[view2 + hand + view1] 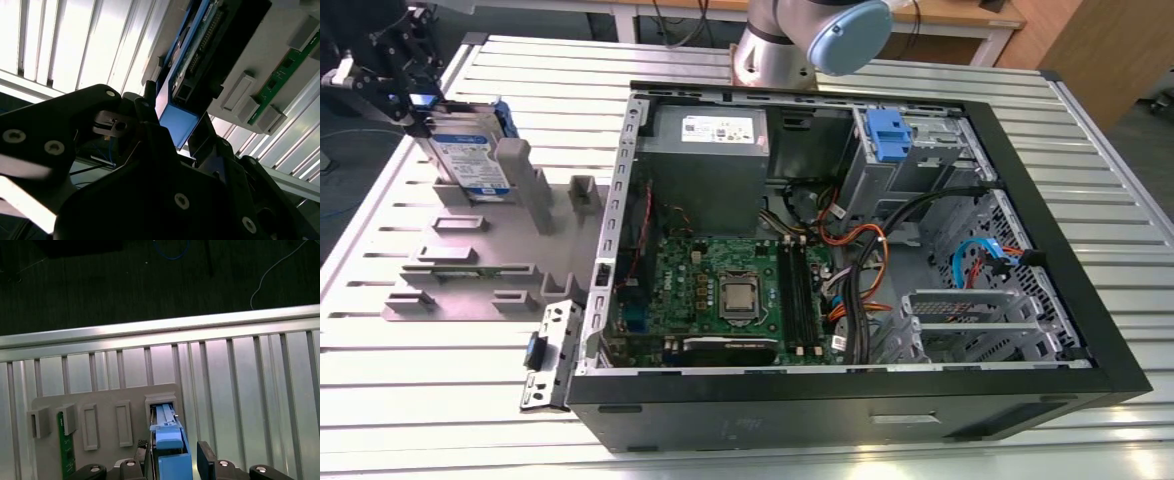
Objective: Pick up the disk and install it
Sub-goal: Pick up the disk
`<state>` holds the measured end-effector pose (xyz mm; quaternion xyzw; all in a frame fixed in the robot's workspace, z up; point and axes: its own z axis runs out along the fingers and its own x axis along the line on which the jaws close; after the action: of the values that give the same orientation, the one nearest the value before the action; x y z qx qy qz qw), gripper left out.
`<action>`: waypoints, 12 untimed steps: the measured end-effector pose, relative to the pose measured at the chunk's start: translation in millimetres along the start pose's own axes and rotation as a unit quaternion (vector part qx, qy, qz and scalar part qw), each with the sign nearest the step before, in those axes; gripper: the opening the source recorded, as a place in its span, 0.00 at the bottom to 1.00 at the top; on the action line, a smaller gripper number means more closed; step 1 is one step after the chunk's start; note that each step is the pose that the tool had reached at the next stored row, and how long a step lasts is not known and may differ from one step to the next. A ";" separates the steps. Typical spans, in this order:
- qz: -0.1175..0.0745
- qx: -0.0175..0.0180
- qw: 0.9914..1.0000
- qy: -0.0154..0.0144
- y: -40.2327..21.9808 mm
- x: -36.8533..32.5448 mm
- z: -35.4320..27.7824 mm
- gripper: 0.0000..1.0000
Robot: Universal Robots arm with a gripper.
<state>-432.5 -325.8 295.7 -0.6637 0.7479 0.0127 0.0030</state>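
Disk (470, 160) stands upright on its edge in a slot of the grey holder plate (467, 270), directly beneath the gripper (427, 115); its white-and-blue label faces outward in the exterior view. In both wrist views the blue carrier rail at the disk's upper end (167, 440) (177, 122) lies between the gripper (172, 460) (175, 130) fingers. The jaws are part-open and straddle that upper end. In the first wrist view a narrow dark gap separates one finger (205, 457) from the rail, so no clamping shows. The disk remains seated in its slot. The holder plate (100, 400) carries further empty slots beside the gripper. A green circuit board (65, 450) (280, 75) stands in one of them, well apart from the disk. The plate rests on a slatted metal table (400, 400). The open computer case (854, 400) lies on the same table, away from the gripper toward the exterior view's right. Inside it are a grey power supply (707, 150), a green motherboard (720, 290) and a blue bracket (887, 135) at the drive cage.
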 end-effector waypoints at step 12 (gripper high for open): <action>-0.016 -0.004 1.000 0.001 0.9 0.2 1.7 0.51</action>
<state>-433.4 -325.8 294.0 -0.6759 0.7369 0.0148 0.0002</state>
